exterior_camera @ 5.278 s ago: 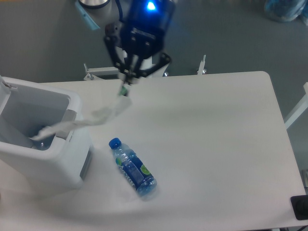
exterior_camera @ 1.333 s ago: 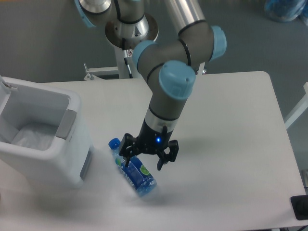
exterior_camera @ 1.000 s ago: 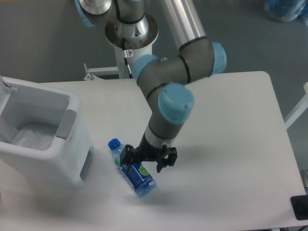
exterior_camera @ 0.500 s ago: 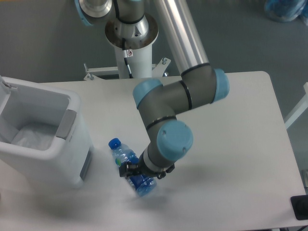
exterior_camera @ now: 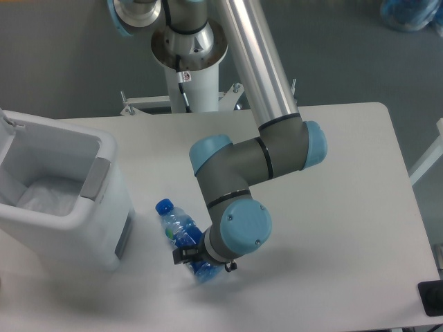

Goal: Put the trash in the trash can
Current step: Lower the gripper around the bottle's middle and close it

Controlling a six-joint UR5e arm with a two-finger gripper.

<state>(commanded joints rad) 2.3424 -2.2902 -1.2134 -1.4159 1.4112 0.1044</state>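
Note:
The small clear bottle (exterior_camera: 177, 225) with a blue cap and blue label lies on the white table (exterior_camera: 332, 180), just right of the trash can. My gripper (exterior_camera: 203, 261) is low over the bottle's lower half, mostly hidden under my own wrist. Its dark fingertips (exterior_camera: 180, 256) show on either side of the bottle, set wider than the bottle. The large white trash can (exterior_camera: 104, 207) stands at the left edge with a grey panel on its side. The clear plastic bag (exterior_camera: 45, 197) lies inside it.
The arm's base column (exterior_camera: 190, 55) stands behind the table's far edge. The table's front edge runs close below the bottle. A dark object (exterior_camera: 430, 297) sits at the lower right corner.
The bag, hanging from my gripper into the trash can 5 s ago, now lies inside it. Over the last second my gripper has come down towards the bottle. The bottle has not moved.

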